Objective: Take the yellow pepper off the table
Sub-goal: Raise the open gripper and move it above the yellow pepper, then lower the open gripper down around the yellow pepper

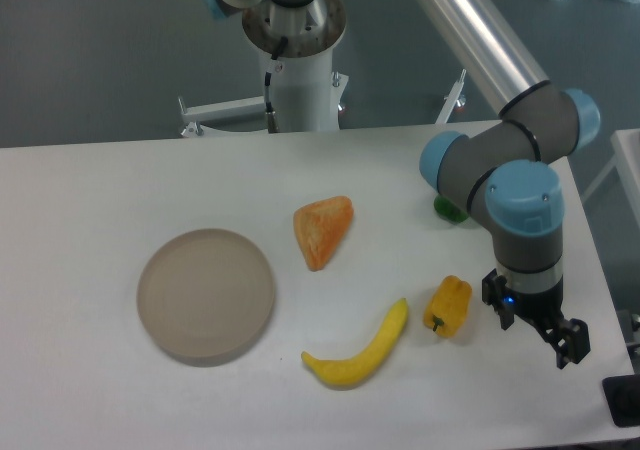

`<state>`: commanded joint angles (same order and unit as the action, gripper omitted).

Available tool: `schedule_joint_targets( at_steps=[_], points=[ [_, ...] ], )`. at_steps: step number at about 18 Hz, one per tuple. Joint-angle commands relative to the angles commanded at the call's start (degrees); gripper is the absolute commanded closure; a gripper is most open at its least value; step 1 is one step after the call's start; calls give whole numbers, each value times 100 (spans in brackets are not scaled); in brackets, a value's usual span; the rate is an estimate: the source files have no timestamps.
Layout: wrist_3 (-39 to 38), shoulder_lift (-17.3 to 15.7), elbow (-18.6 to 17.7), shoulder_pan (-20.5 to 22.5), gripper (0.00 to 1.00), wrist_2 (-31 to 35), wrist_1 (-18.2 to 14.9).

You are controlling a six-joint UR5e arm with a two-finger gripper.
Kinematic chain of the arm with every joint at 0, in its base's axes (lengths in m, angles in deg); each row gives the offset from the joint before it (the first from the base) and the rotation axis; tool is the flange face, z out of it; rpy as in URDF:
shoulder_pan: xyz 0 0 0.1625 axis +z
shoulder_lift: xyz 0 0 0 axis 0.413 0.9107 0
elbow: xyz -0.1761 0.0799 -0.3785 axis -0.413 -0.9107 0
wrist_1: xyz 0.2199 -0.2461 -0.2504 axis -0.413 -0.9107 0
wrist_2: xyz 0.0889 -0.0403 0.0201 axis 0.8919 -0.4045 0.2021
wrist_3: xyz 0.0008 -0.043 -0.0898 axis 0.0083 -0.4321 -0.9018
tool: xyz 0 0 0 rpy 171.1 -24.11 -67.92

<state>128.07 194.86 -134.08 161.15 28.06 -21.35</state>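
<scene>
On the left of the table you are looking at a round tan plate lying flat, with nothing on it. Right of it, near the middle, an orange wedge-shaped piece of toy food is lying with its tip pointing down toward you. Below that, a banana is curving from the lower left up toward the right, its upper tip ending just beside the yellow pepper. The pepper is sitting on the tabletop toward the right side, stem pointing down and left, and nothing is gripping it. Your gripper is hanging just to the right of the pepper, apart from it and holding nothing; the jaws are spread wide open. Behind the arm's elbow, a small bit of a green object is peeking out.
</scene>
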Motion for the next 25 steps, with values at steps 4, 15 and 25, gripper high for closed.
schedule_joint_targets(
  at_steps=[4, 15, 25],
  points=[
    [44, -334, -298, 219, 0, -360, -211],
    [-516, -1099, -1749, 519, 0, -756, -194],
    [-2224, -862, -2171, 325, 0, -1169, 412]
  ],
)
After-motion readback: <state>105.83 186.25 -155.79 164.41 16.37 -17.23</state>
